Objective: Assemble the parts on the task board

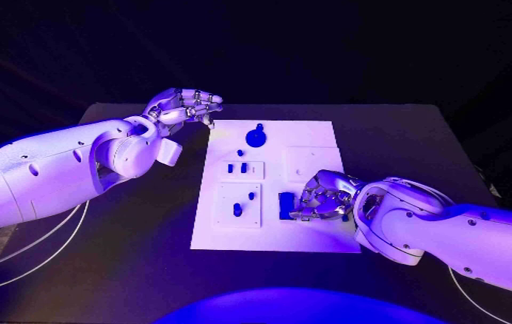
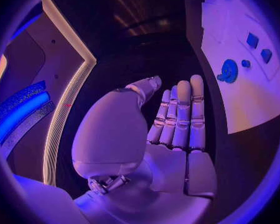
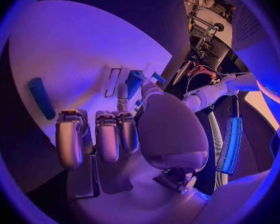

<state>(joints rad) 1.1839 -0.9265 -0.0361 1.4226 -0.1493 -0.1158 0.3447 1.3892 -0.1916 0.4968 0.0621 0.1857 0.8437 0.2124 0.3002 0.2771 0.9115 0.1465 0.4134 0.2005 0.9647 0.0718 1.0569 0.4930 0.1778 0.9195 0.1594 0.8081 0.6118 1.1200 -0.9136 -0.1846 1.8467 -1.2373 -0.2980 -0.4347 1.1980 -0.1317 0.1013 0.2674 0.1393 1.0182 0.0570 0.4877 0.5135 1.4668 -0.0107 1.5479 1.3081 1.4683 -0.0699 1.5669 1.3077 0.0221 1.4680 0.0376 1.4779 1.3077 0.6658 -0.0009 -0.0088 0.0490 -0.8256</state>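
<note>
Hovering over the near right part of the task board (image 1: 267, 239), the right hand (image 1: 323, 196) has its fingers curled down beside a dark blue upright part (image 1: 286, 204); whether it grips that part I cannot tell. Left of it, a small blue part (image 1: 238, 209) sits in a raised square on the board. Farther back a round blue part (image 1: 255, 137) lies near the far edge. Beyond the board's far left corner, over the table (image 1: 139, 265), the left hand (image 1: 183, 108) hovers with fingers loosely apart, holding nothing.

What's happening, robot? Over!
Left hand open, beside board's far corner. Right hand curled over task board, by a blue part; grasp unclear. Nothing blocking.
</note>
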